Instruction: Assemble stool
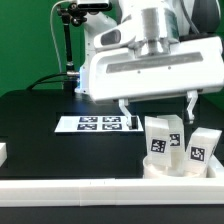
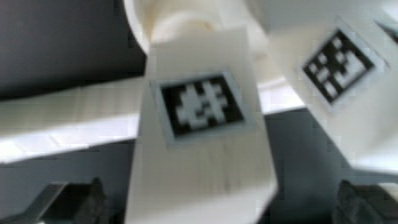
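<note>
1. I see a black table top (image 1: 40,120) with a white border rail (image 1: 90,202) along its near edge and a dark stand (image 1: 68,45) at the back.
2. The stool's seat disc (image 1: 165,168) lies low at the exterior view's right, near the rail, mostly hidden behind the legs.
3. I count three leg blocks standing on it: one towards the exterior view's left (image 1: 160,138), a middle one (image 1: 176,143) partly hidden, and one at the right (image 1: 202,146). The outer two show black-and-white tags.
4. My gripper (image 1: 158,104) hangs just above the blocks, fingers spread wide, holding nothing.
5. In the wrist view, a tagged leg (image 2: 199,110) fills the space between the fingertips (image 2: 71,200).
6. The marker board (image 1: 95,123) lies flat beside the stool.
</note>
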`<state>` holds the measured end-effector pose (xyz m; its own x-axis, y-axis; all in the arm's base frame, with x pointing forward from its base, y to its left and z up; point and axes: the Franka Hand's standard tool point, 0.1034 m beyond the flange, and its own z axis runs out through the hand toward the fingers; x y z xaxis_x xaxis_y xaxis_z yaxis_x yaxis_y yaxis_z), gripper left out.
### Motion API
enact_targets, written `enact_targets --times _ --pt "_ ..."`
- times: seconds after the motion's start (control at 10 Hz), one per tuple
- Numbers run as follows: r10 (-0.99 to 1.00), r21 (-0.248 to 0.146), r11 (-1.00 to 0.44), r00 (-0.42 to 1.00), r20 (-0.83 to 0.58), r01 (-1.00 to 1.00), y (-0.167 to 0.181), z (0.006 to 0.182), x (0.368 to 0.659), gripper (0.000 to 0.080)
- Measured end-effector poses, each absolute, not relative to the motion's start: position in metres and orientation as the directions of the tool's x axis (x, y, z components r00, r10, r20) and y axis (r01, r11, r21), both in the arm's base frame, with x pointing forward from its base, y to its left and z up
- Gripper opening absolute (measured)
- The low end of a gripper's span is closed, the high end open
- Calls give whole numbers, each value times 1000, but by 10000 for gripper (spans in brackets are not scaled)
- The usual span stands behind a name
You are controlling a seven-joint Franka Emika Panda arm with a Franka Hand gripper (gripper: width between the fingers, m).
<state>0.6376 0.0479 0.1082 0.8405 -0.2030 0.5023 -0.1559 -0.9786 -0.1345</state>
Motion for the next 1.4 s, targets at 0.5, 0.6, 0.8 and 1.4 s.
enact_targets --times 0.5,0.6,0.8,1.4 --pt "-205 -143 -978 852 482 -155 45 125 642 649" --pt "-205 -146 -977 863 462 -154 46 124 642 649" --pt "-205 -147 -977 875 439 -155 46 120 640 649" --pt "-132 -146 -982 990 52 -123 41 115 631 649"
